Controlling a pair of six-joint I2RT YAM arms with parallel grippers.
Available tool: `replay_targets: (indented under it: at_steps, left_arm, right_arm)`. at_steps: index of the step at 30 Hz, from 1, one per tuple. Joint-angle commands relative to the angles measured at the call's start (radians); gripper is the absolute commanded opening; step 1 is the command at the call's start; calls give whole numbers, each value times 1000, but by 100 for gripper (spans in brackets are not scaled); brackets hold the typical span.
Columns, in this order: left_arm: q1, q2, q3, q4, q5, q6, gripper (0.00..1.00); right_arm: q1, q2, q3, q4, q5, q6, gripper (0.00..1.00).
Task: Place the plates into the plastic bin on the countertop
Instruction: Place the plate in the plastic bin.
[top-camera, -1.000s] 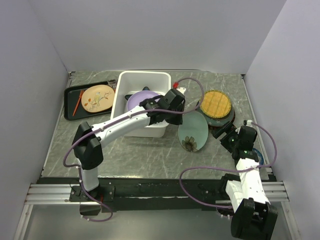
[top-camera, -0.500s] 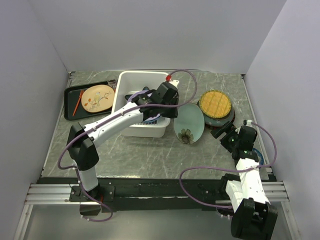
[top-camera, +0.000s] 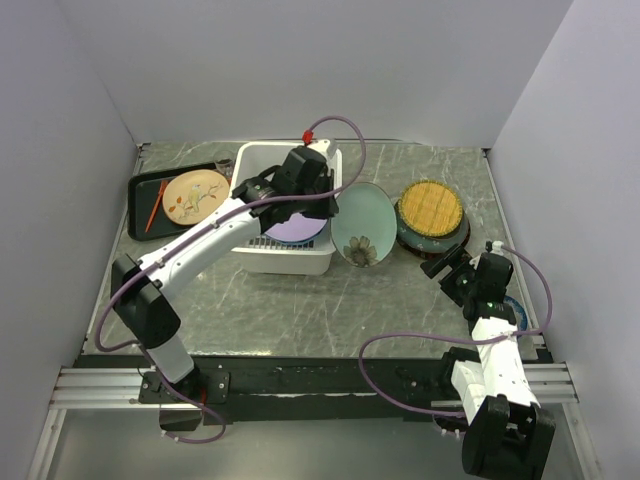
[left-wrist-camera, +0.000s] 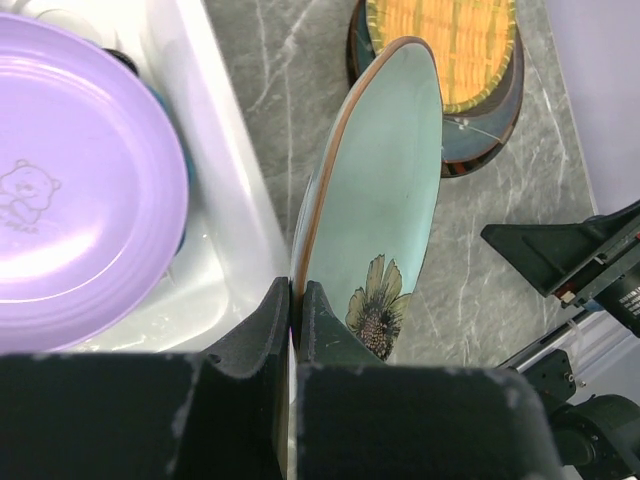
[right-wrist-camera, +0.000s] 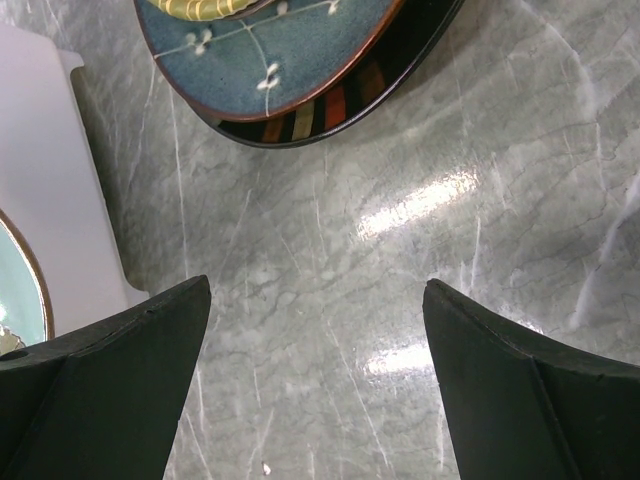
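While left arm (top-camera: 200, 255) stretches over the white plastic bin (top-camera: 243, 160), left hand (left-wrist-camera: 297, 300) pinches one pale-green flowered plate (left-wrist-camera: 385, 180) on edge; right hand (right-wrist-camera: 316, 290) spread; one lavender plate (left-wrist-camera: 70, 200) inside.

We find no readable txt, nos. or brand marks in any view. Closest thing: a small label w/ pale lettering on the right arm (left-wrist-camera: 590, 260), seen from the left wrist cam, too tiny & blurred to make out. The lavender plate (left-wrist-camera: 80, 200) has only a faint bear outline & a tiny line of unreadable lettering below it. The pale green plate (left-wrist-camera: 385, 200) has a flower pic, no wording.
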Motion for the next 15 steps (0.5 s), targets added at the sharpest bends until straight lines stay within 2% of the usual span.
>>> replay_targets:
  at_steps: [1,15]
  left_arm:
    - [37,-108,-11,140,52,-28,1]
    - [175,-237,-155,247,133,-85,1]
  right_arm:
    - [-6,-2,-3,39,-8,-3,93]
    - [-6,-5,-6,39,-8,-1,93]
